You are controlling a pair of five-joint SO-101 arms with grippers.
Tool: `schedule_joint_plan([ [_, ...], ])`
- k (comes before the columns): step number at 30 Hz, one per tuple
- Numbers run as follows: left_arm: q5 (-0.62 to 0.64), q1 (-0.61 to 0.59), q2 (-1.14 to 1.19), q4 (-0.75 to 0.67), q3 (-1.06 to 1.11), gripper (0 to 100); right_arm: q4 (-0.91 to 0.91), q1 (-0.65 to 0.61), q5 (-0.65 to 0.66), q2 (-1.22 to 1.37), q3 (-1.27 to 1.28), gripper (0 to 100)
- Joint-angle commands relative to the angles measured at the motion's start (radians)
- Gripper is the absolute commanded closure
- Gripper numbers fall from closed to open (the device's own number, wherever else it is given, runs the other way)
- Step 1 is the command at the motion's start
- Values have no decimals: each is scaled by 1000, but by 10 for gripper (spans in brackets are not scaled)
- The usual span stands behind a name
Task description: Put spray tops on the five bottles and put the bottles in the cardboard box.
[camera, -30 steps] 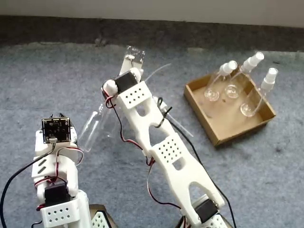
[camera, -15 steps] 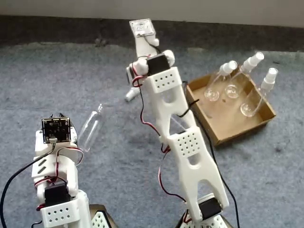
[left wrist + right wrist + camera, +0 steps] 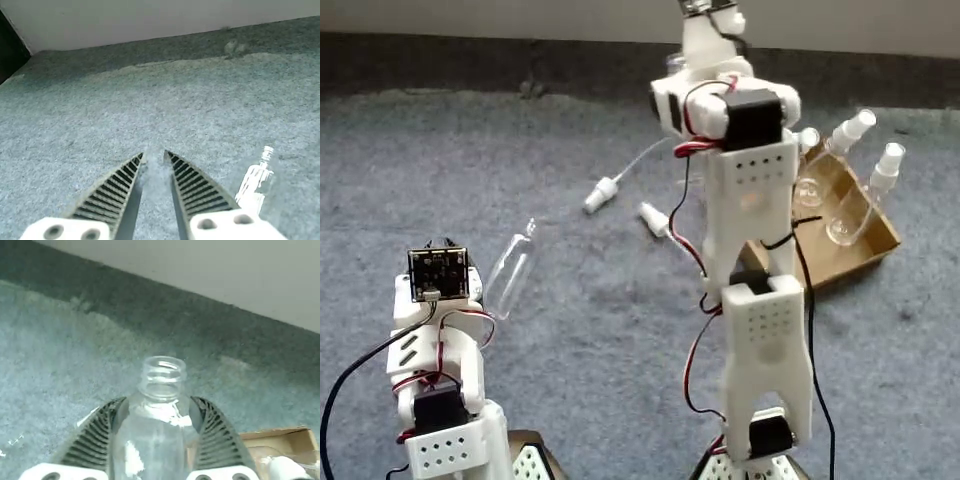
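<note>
1. Right pincer is pinching an open-necked bottle around its shoulder, one ribbed finger on each side. The neck stands clear above the fingers and has no top on it.
2. From the high view its arm stretches toward 12 o'clock, beside the cardboard box. I cannot tell from there whether the held bottle hangs over the box or short of it.
3. Left pincer sits low at about 8 o'clock, slightly spread with nothing between the fingers and only the grey tabletop below.
4. Just beside it lies a second bare bottle, neck pointing to about 1 o'clock.
5. Two spray tops lie loose near the centre, close to each other but apart. The thin tube of one trails toward 2 o'clock.
6. The box at 3 o'clock holds three capped bottles, leaning with their heads over the far rim.
7. The step in hand looks like moving the held bottle over to the box, still bare.
8. To cap a bottle well:
   - Hold the bottle upright and steady, with the neck turned to the left arm's side.
   - Take a spray top by its head, not its tube.
   - Thread the tube into the neck before pressing down, since a bent tube would jam.
   - Keep the grip low on the bottle so the fingers do not block the collar.
</note>
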Motion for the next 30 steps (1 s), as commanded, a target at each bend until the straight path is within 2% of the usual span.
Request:
schedule_joint_plan([
  [1,5,21,-4,5,21,995,18,70,12,-142,-131,986],
  [10,5,21,-4,5,21,995,18,114,12,-374,-71,986],
  [21,5,21,-4,5,21,995,15,111,12,-881,573,986],
  [30,6,21,-4,5,21,995,8,111,44,-1092,1049,985],
])
